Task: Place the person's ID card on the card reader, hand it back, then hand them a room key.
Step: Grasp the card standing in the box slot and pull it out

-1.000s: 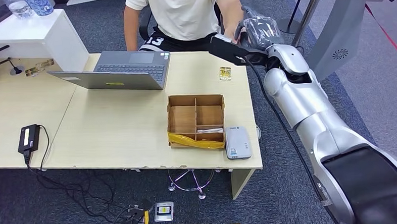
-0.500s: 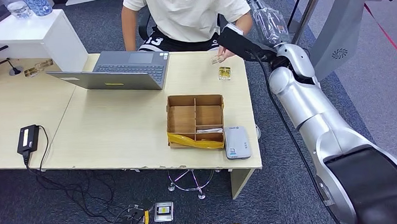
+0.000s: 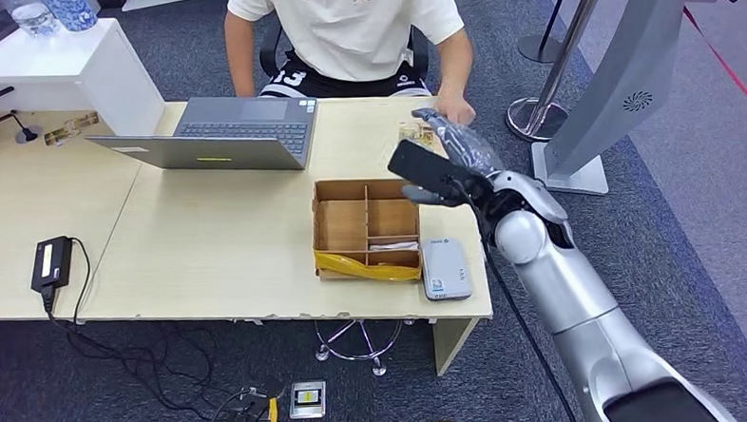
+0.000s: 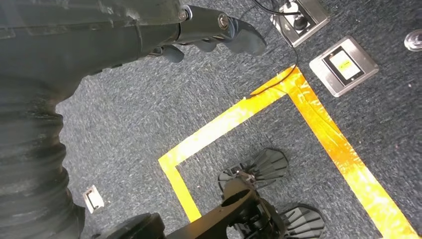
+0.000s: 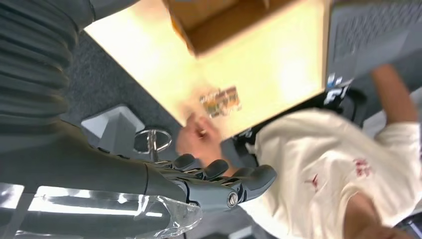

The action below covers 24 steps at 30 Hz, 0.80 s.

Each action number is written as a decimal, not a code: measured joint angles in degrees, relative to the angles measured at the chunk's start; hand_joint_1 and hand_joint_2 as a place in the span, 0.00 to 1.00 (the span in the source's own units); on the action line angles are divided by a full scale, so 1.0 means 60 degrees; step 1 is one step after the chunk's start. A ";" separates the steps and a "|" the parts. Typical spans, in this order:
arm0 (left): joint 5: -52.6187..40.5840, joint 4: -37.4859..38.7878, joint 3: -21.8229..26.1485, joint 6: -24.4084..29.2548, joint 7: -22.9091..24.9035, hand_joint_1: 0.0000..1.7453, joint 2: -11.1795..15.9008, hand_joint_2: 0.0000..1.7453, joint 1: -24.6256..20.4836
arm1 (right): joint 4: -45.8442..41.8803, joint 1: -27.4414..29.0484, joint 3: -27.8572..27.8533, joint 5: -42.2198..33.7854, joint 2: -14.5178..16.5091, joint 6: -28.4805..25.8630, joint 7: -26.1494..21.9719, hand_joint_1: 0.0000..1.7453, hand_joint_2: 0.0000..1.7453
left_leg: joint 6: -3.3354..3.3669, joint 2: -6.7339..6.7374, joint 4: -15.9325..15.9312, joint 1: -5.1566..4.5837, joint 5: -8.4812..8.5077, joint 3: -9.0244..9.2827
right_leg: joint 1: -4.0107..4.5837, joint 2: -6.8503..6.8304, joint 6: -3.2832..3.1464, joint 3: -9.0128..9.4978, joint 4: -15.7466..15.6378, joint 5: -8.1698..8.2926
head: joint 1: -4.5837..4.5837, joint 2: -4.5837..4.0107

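The bench (image 3: 210, 247) has a pale, matt wood-grain top. The divided box (image 3: 368, 226) looks like brown cardboard, with glossy yellow tape along its front edge. The card reader (image 3: 446, 269) is smooth grey plastic. The laptop (image 3: 224, 132) has a matt grey metal look. The right hand (image 3: 454, 141) is dark under a shiny clear plastic cover, on a glossy silver arm. The floor (image 4: 149, 124) is rough blue-grey carpet with glossy yellow tape (image 4: 318, 124).

Right hand (image 5: 219, 186) above the table edge, fingers apart, nothing held.
Beyond it, blurred: a card (image 5: 221, 101) flat on the pale table (image 5: 278, 74), a person's hand (image 5: 196, 137) just beside it, a cardboard box (image 5: 219, 22) farther along.
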 joint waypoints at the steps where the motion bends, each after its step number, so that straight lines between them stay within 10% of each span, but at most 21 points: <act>1: 0.0010 0.0000 0.0000 -0.0026 -0.0015 0.00 0.0004 1.00 0.0000 | -0.0421 0.0247 0.0035 -0.0005 -0.0027 0.0168 0.0079 0.00 1.00 | 0.0000 0.0006 0.0000 0.0000 -0.0003 0.0000 | 0.0000 0.0003 -0.0001 -0.0002 0.0000 -0.0001 | 0.0000 -0.0001; 24: 0.0302 0.0000 0.0000 -0.0250 -0.0040 0.00 0.0222 1.00 0.0078 | -0.2711 0.2458 0.1114 0.0141 -0.0473 0.0798 -0.0618 0.00 1.00 | 0.0001 0.0014 -0.0003 0.0003 -0.0005 0.0001 | 0.0002 0.0010 -0.0004 -0.0001 -0.0001 -0.0005 | 0.0002 0.0000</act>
